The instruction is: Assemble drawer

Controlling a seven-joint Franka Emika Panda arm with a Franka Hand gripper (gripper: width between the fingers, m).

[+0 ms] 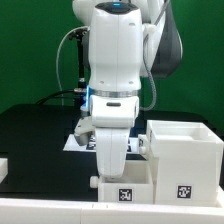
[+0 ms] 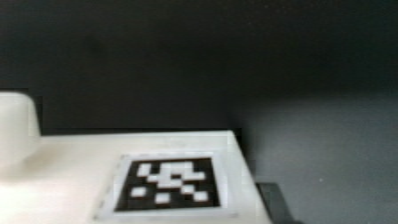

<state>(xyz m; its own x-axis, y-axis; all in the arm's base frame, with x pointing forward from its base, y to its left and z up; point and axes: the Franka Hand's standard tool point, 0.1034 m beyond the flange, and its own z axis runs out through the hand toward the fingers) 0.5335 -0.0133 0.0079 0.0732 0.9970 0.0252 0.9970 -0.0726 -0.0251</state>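
Note:
The drawer, a small shallow white box with a marker tag on its front, sits at the table's front edge in the exterior view. My gripper hangs straight down over its left part in that view. The fingertips are hidden behind the drawer's wall, so I cannot tell whether they grip it. The large white cube housing stands just to the exterior view's right of the drawer. The wrist view shows a flat white surface with a marker tag and a rounded white part. No fingers show clearly there.
The marker board lies on the black table behind the arm. A small white part sits at the exterior view's left edge. The arm's cable loops on the exterior view's left.

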